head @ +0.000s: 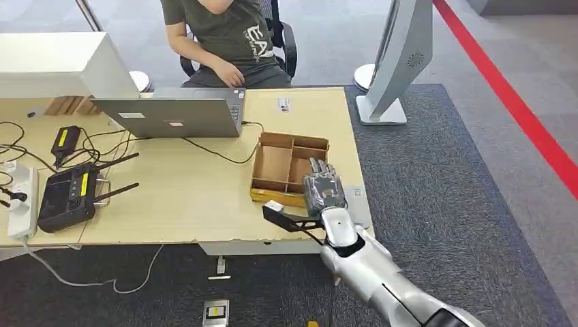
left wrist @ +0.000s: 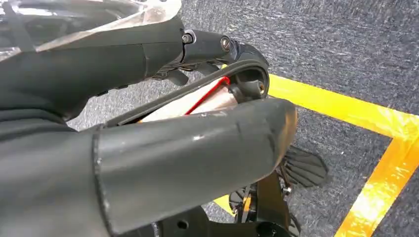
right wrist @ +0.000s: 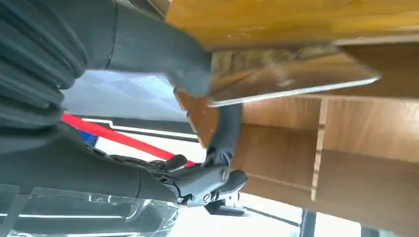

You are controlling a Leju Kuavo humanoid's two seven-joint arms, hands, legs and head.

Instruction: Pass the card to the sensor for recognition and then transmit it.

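- Presently, right hand (head: 322,191): reaches in on a silver arm from the near right and hangs over the near right corner of the table (head: 191,204); fingers point away from the robot, over the near-right compartment of the divided box (head: 276,165)
- Card (right wrist: 291,74): a thin, flat, glossy plate seen edge-on in the right wrist view; pinched in the right hand, with the grey thumb (right wrist: 190,69) pressed on one face; it sits close against the brown walls and dividers of the box; whether it touches them cannot be told
- Left hand (left wrist: 163,163): hangs low over dark carpet crossed by yellow tape (left wrist: 346,106); thick grey thumb and darker fingers fill the near field; it is open
- Divided box: brown, shallow, open-topped, split into several compartments; stands on the right part of the table, near the front edge
- Laptop (head: 177,114): silver, open, its lid's back toward the robot; at the far middle of the table, with a black cable trailing from it toward the box
- Person (head: 228,37): seated on a dark chair behind the laptop, in a dark green shirt
- Handheld controller (head: 68,194): black, with two antennas; on the left part of the table, just beside a white power strip (head: 24,199)
- Small pale label (head: 283,104): flat on the far side of the table, right of the laptop
- Grey stand (head: 399,61): upright on the carpet beyond the table's right end; a red floor line (head: 511,102) runs past it
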